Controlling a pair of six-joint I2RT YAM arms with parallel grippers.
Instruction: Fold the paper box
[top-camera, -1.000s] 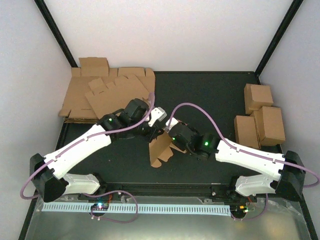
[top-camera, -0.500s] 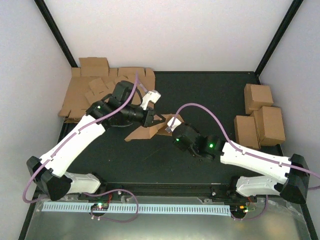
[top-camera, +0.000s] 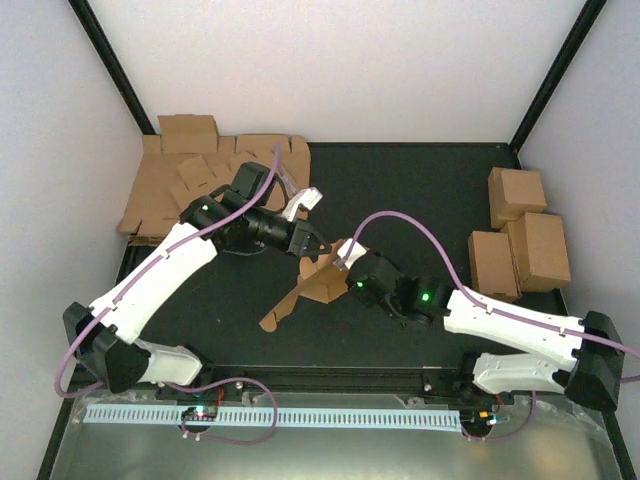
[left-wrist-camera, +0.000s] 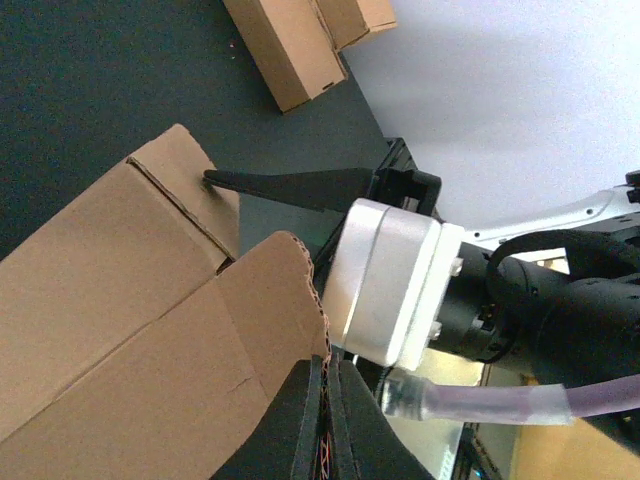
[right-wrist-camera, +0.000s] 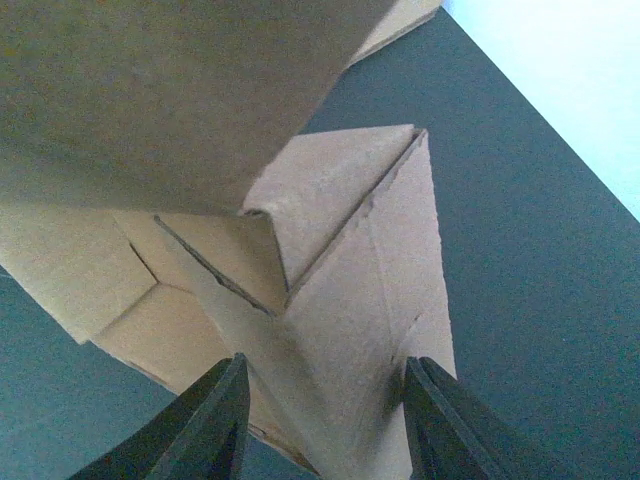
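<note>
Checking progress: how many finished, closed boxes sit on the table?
3 closed boxes, grouped at right: rear box, right box, left box. Others could be hidden underneath.

The paper box (top-camera: 300, 290) lies near the middle of the table (top-camera: 420, 190), a little left of centre, and runs from near-left to far-right. The left gripper (top-camera: 308, 248) is at the box's far end, reaching in from the left. The right gripper (top-camera: 342, 262) is just right of that same end, coming in from the right, so the end sits between the two. Behind the left arm, a heap of cardboard blanks (top-camera: 200, 185) fills the far left corner. By the right edge, well apart from the paper box, stand three folded boxes (top-camera: 545, 250) — one behind, two side by side before it. A slotted rail (top-camera: 300, 416) runs along the near edge, in front of the arm bases
</note>
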